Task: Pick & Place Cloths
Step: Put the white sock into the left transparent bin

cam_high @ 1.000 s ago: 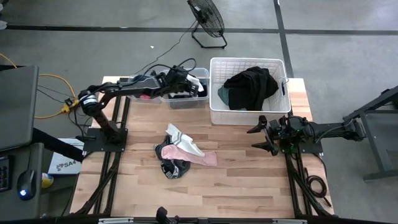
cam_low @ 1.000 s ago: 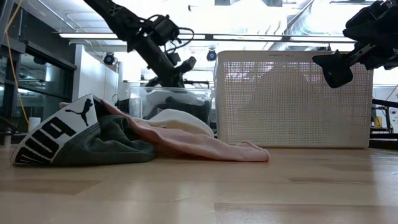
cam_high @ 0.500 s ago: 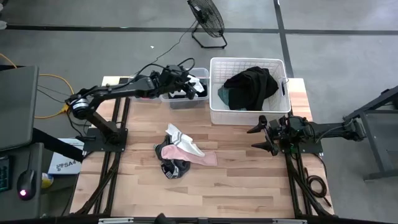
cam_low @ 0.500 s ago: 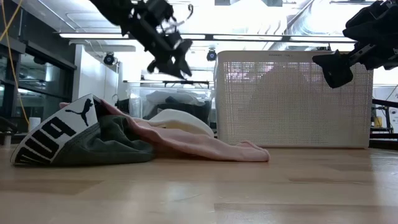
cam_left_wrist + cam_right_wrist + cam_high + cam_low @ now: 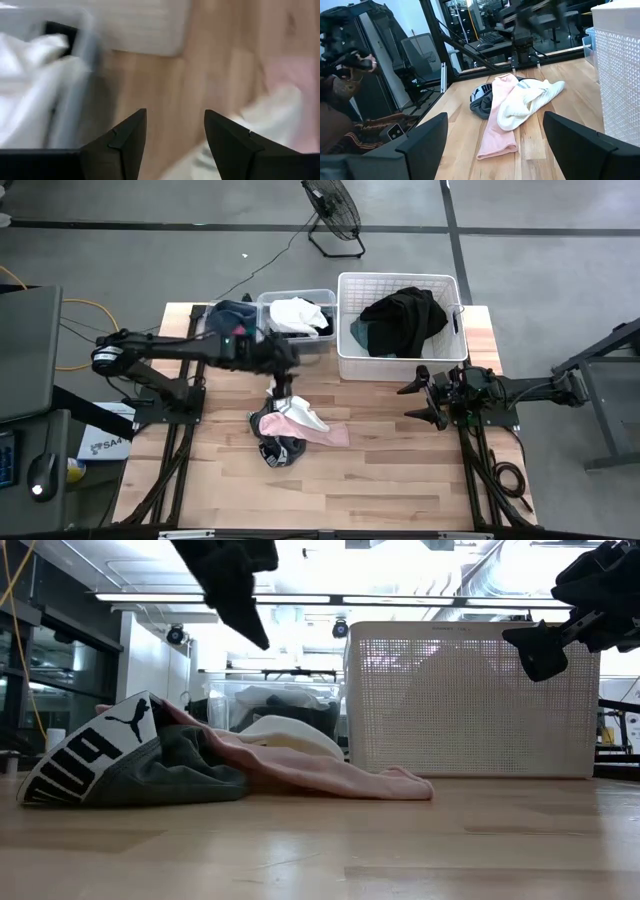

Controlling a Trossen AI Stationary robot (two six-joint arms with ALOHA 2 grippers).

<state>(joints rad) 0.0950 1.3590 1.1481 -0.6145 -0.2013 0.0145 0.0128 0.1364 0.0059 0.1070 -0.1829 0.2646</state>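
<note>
Cloths first. Got a loose heap (image 5: 290, 428) of them mid-table: a white piece (image 5: 303, 414) on top, a pink piece (image 5: 325, 434) trailing out toward 3 o'clock, and a dark garment (image 5: 279, 450) with a black-lettered white waistband at the 6 o'clock end. Same heap from table level (image 5: 200, 765), with the lettered band facing the camera and the pink end lying flat on the wood.

More up at 12 o'clock from the heap: a white cloth (image 5: 298, 314) stuffed in a clear bin (image 5: 325, 340), and a navy one (image 5: 232, 314) in the bin beside it, at that one's 9 o'clock. Then at about 1 o'clock, a white slatted basket (image 5: 400, 365) with a black cloth (image 5: 405, 315) piled in it and a bit of teal-green (image 5: 359, 332) tucked along its 9 o'clock side.

Left gripper (image 5: 282, 370) hangs in the air between the white-cloth bin and the heap, just at the heap's 12 o'clock, well up off the table in the low view (image 5: 245, 610). Fingers spread apart in its own wrist view (image 5: 175, 114), nothing between them, just bare wood with the bin and the white and pink fabric blurred past the tips.

Right gripper (image 5: 421, 398) parked out at 3 o'clock from the heap, just at 6 o'clock of the basket, raised above the table. Wide open (image 5: 495, 120) and holding nothing, pointing straight across at the heap.
</note>
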